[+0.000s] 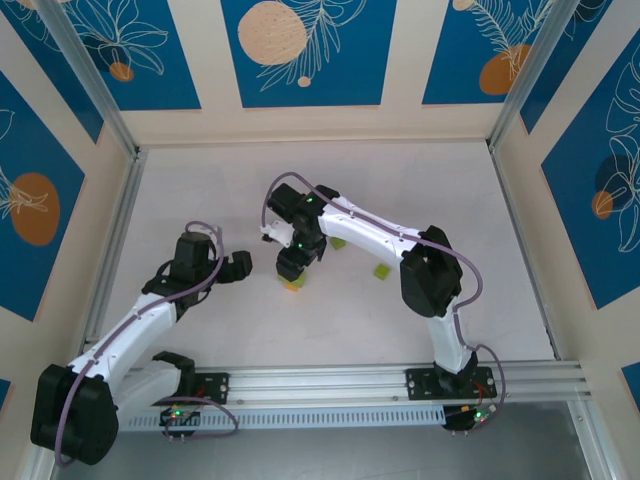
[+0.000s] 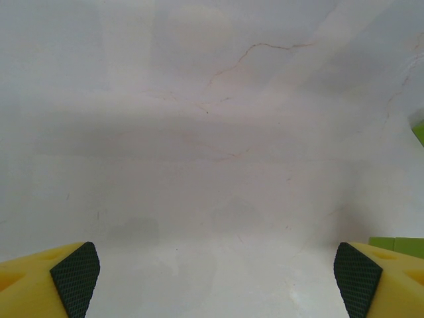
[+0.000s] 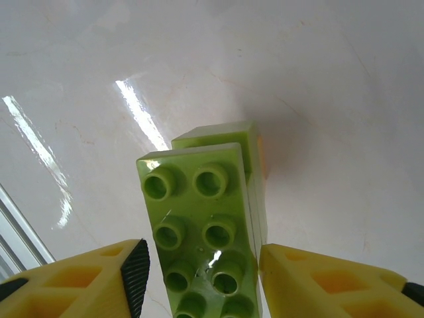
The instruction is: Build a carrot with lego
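Right gripper (image 3: 201,257) set around the part-built carrot (image 3: 199,205); left gripper (image 2: 216,275) wide open over bare desk (image 2: 199,132).

In the right wrist view the yellow fingers (image 3: 311,278) stand on either side of the lime-green studded stack. The right one is against its edge and the left pad is very close to it, so I cannot tell whether it is truly clamped. A sliver of orange shows at the stack's far end. From above, the carrot (image 1: 293,284) stands a little left of the desk's middle and somewhat toward the near edge, right under the right gripper (image 1: 292,266). The left gripper (image 1: 240,267) is just to its left, apart from it and holding nothing. Two loose lime-green lego bricks (image 1: 382,272) lie near the carrot, just to its right, near the middle of the desk.
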Controlling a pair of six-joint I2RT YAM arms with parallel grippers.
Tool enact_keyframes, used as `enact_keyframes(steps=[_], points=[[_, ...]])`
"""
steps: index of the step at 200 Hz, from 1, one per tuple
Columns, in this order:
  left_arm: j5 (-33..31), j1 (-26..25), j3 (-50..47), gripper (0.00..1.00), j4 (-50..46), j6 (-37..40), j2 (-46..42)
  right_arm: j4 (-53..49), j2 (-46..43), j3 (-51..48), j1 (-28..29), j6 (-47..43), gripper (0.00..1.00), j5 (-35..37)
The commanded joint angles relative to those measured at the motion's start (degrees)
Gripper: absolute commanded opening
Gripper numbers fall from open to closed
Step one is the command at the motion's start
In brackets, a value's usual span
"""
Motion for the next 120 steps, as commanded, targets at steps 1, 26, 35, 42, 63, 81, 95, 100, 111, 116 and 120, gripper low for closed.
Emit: enact_keyframes(steps=[1, 26, 35, 42, 63, 81, 95, 100, 111, 116, 120], points=[[1.3, 0.8, -0.5, 0.94, 1.0, 1.6, -0.8, -0.1, 0.2, -1.0, 0.1, -1.7, 0.56, -2.5], [1.4, 0.8, -0.6, 0.94, 1.0, 1.6, -0.9, -0.7, 0.6, -0.7, 0.1, -2.1, 0.52, -2.5], [1.4, 0.8, -0.6, 0.94, 1.0, 1.6, -0.8, -0.9, 0.9, -0.7, 0.1, -2.1, 0.51, -2.7], [1.4, 0.8, -0.6, 0.94, 1.0, 1.6, -0.9, -1.1, 1.0, -0.6, 0.1, -2.2, 0.51, -2.7], [1.4, 0.8, -0.6, 0.94, 1.0, 1.6, -0.8, -1.6, 1.7, -0.1, 0.2, -2.4, 0.53, -2.6], [1.4, 0.8, -0.5, 0.94, 1.0, 1.6, -0.9, -2.2, 2.7, 0.6, 0.5, -2.5, 0.59, -2.4], [1.4, 0.8, -0.5, 0.94, 0.9, 1.6, -0.9, -2.6, 3.3, 1.2, 0.7, -2.5, 0.59, -1.9], [1.4, 0.8, -0.5, 0.94, 0.9, 1.7, -0.8, -2.6, 3.6, 1.4, 0.8, -2.5, 0.58, -1.6], [1.4, 0.8, -0.6, 0.94, 0.9, 1.6, -0.9, -2.8, 3.8, 1.7, 0.8, -2.4, 0.54, -1.3], [1.4, 0.8, -0.5, 0.94, 0.9, 1.6, -0.8, -2.8, 3.9, 1.9, 0.8, -2.4, 0.51, -1.2], [1.4, 0.8, -0.5, 0.94, 0.9, 1.6, -0.9, -2.8, 4.0, 2.0, 0.8, -2.4, 0.5, -1.2]])
